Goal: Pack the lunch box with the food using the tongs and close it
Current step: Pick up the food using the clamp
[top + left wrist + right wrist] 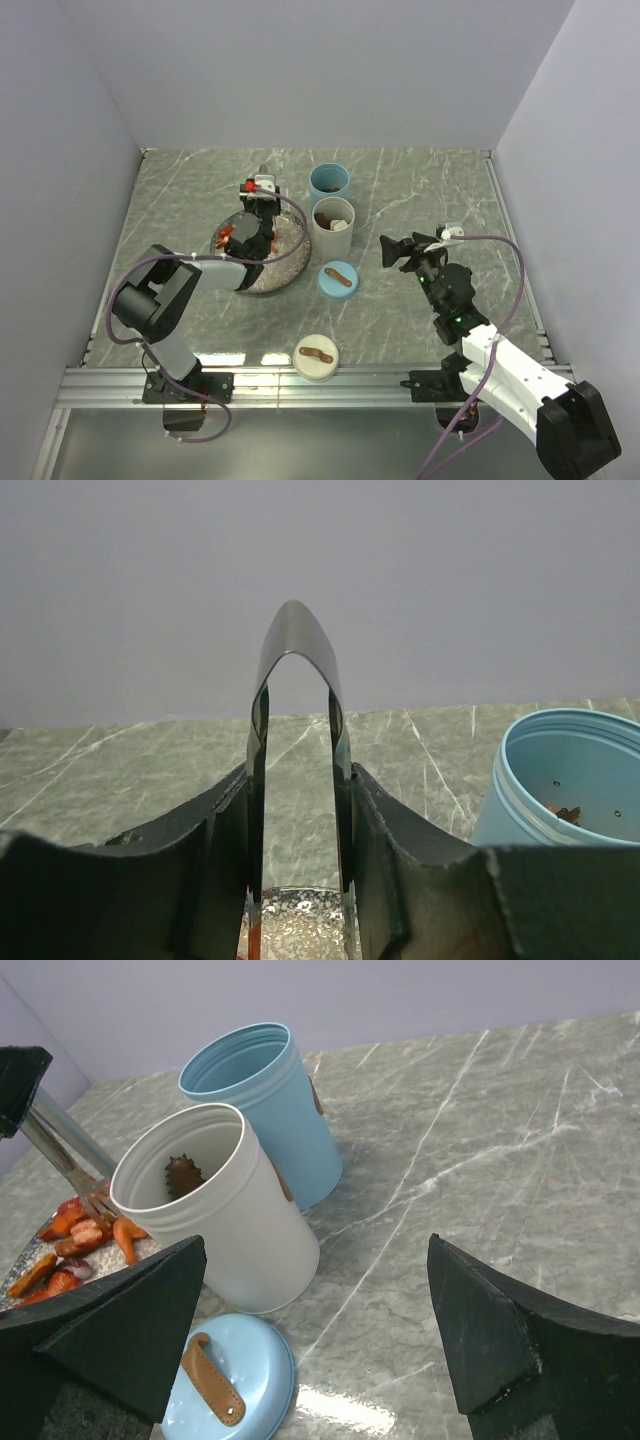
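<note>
On my marble table (pixel 430 190), the plate (pixel 288 258) sits within the left arm's reach, so its load can go straight into the two open cups beside it. The white cup (pixel 240 1230) is nearest and the blue cup (pixel 270 1100) just behind. The blue lid (pixel 235 1390) and white lid (pixel 315 357) lie set aside toward the front, I judge for closing later. My left gripper (pixel 298 810) clamps the tongs (pixel 295 630) by both arms, joined end up, tips down among the food (pixel 75 1232) on the plate. One dark piece (pixel 183 1175) already lies in the white cup. My right gripper (pixel 315 1250) hovers near the cups, spread wide and empty.
</note>
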Available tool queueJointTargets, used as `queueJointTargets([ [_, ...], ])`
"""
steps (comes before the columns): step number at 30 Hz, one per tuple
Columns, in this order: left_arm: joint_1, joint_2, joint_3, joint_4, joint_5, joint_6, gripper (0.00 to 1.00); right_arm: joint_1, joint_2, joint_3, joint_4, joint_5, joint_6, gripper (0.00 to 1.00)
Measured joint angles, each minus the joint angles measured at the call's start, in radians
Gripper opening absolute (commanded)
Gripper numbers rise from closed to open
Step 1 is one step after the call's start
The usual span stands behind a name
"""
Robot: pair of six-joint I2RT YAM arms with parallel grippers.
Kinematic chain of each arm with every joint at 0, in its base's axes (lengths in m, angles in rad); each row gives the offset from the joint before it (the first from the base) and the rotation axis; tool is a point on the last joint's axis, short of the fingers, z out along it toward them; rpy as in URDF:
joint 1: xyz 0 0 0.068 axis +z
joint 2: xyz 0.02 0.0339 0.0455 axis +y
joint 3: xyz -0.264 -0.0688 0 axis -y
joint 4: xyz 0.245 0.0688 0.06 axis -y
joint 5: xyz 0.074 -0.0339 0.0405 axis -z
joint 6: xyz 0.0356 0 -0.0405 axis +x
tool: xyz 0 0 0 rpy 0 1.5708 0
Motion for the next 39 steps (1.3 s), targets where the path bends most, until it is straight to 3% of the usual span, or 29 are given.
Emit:
queueJointTargets([
  [10,0.002,0.021,-0.001,0.027,0.026,-0.033,0.41,0.000,0.000,0.000,0.000,0.000,0.000,0.98],
  [22,0.009,0.014,-0.009,0.012,0.071,-0.080,0.18,0.000,0.000,0.000,0.000,0.000,0.000,0.98],
  [39,-0.003,-0.180,0.053,-0.240,0.094,-0.105,0.17,0.000,0.000,0.000,0.000,0.000,0.000,0.98],
])
